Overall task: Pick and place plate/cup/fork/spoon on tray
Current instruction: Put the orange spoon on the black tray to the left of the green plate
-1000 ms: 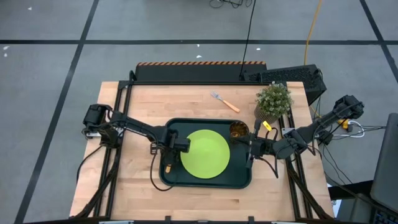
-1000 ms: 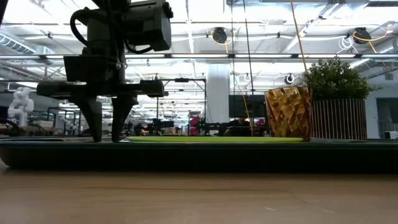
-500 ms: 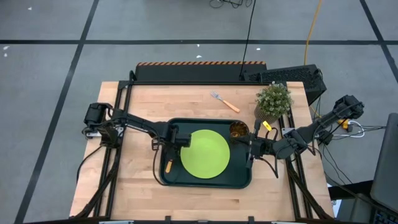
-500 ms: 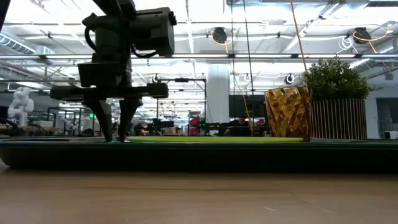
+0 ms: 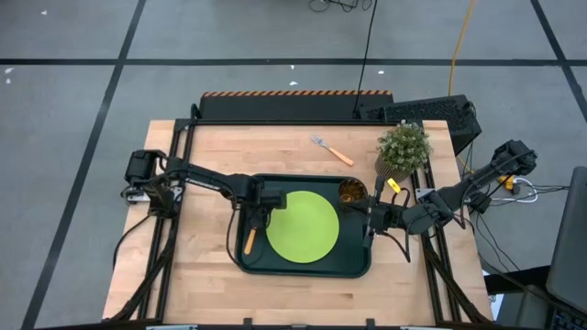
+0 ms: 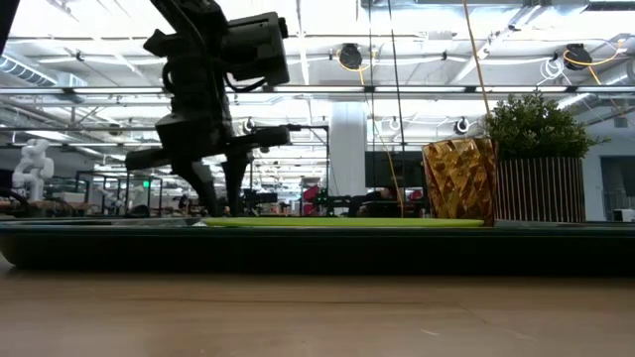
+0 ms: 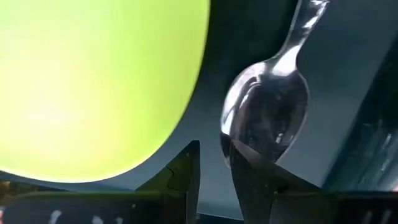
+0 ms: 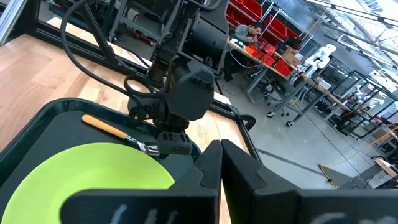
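1. Tray (image 5: 353, 264) is sitting in the middle of the wooden table (image 5: 193, 275), and the lime-green plate (image 5: 302, 225) is lying flat inside it.
2. The spoon (image 5: 249, 236) is lying on the tray floor just beside the plate, on the left arm's side, with its orange handle pointing toward the front edge; the left wrist view is showing its silver bowl (image 7: 266, 115) close up, resting on the dark tray.
3. The left gripper (image 5: 258, 213) is hanging just over the spoon's bowl end, its fingers (image 7: 184, 177) drawn almost together and gripping nothing.
4. The cup (image 5: 349, 192) is standing upright in the tray's far corner on the right arm's side.
5. The fork (image 5: 331, 149) is lying on bare wood beyond the tray, near a potted plant (image 5: 403, 147).
6. The right gripper (image 5: 369, 223) is waiting at the tray's edge near the cup, with its fingers (image 8: 208, 171) pressed closed and empty.
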### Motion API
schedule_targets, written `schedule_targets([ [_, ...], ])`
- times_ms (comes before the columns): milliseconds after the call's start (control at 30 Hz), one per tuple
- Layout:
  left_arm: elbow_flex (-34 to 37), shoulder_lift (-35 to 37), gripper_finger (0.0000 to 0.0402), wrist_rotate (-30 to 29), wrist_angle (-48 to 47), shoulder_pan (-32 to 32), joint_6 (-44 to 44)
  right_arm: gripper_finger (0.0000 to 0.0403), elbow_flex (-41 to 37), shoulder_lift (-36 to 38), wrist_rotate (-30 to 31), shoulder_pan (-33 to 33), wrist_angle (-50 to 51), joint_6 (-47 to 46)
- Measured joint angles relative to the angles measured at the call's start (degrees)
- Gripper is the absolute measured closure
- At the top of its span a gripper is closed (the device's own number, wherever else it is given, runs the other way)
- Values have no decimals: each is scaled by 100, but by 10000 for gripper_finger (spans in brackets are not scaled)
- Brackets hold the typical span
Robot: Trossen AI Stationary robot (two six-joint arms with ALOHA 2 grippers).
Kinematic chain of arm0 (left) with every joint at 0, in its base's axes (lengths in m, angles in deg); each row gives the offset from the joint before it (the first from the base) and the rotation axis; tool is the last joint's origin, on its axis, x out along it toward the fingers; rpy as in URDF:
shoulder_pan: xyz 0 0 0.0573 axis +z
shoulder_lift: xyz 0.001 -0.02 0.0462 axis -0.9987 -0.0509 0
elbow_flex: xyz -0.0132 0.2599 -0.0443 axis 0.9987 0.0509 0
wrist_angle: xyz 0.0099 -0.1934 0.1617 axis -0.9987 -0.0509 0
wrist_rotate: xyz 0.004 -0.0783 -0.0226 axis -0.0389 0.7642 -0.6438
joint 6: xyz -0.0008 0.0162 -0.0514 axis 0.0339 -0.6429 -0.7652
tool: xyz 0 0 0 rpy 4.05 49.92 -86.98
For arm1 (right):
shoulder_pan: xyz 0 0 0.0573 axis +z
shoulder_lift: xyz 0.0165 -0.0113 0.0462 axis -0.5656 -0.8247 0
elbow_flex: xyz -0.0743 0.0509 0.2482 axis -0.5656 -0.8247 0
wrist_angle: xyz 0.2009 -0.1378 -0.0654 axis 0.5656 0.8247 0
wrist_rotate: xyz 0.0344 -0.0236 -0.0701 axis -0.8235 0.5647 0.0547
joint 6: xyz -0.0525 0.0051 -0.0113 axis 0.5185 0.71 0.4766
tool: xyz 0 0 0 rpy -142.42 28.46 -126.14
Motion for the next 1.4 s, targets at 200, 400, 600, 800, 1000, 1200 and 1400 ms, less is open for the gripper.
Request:
schedule_targets([
  [200, 0, 0, 311, 2, 6, 44, 10, 403, 0, 0, 0, 0, 0, 0],
  [400, 0, 0, 311, -47, 88, 80, 33, 403, 0, -1, 0, 0, 1, 9],
  [600, 0, 0, 311, -94, -6, 80, -54, 403, 0, -1, 1, 0, 2, 13],
  [800, 0, 0, 311, -96, -416, 84, -352, 403, 0, 0, 0, 0, 4, 11],
  [1000, 0, 0, 311, -96, -569, 84, -603, 403, 0, -2, 0, 0, 4, 7],
  [1200, 0, 0, 311, -96, -558, 84, -533, 403, 0, -2, 0, 0, 4, 4],
  [1400, 0, 0, 311, -193, -462, 84, -413, 403, 0, -1, 0, 0, 4, 10],
])
